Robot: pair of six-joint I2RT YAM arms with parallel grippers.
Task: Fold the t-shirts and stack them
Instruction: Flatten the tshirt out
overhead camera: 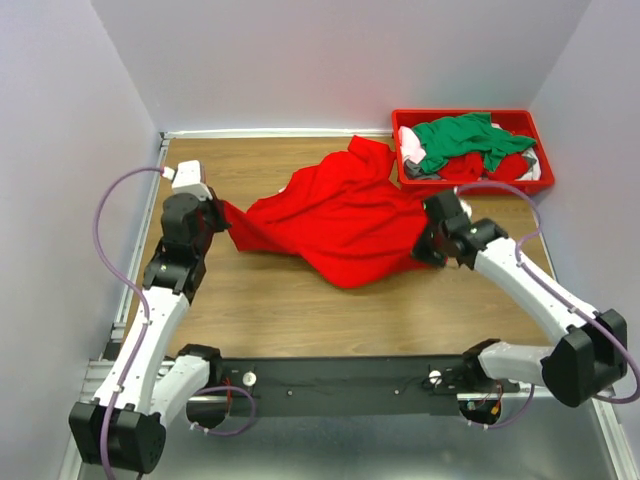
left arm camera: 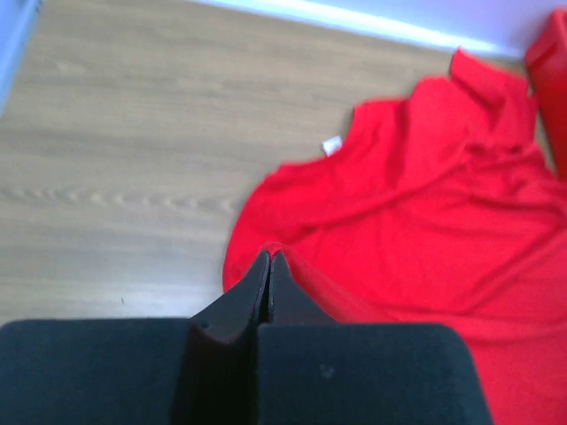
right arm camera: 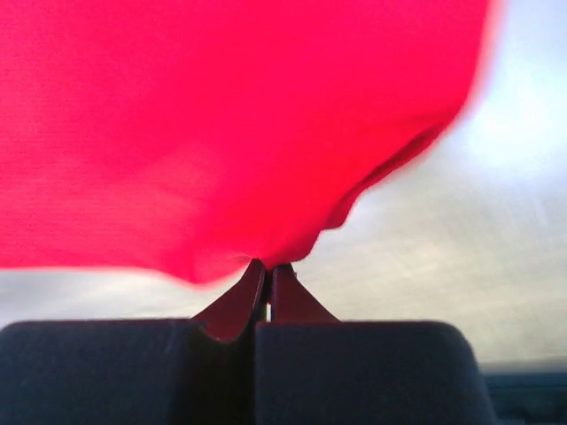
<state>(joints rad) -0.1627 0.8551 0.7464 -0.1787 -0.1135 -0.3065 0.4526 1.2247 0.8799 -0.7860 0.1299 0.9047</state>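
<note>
A bright red t-shirt (overhead camera: pixel 335 215) lies crumpled across the middle of the wooden table. My left gripper (overhead camera: pixel 222 213) is shut on its left corner; in the left wrist view the red cloth (left arm camera: pixel 425 230) spreads away from the pinched tip (left arm camera: pixel 268 257). My right gripper (overhead camera: pixel 428 243) is shut on the shirt's right edge; in the right wrist view the cloth (right arm camera: pixel 221 124) hangs from the closed tips (right arm camera: pixel 268 266). More t-shirts, a green one (overhead camera: pixel 462 138) over red and white ones, lie heaped in the bin.
A red plastic bin (overhead camera: pixel 536 140) stands at the back right corner of the table (overhead camera: pixel 300 310). Grey walls close in on the left, back and right. A black rail (overhead camera: pixel 330 380) carries both arm bases along the near edge.
</note>
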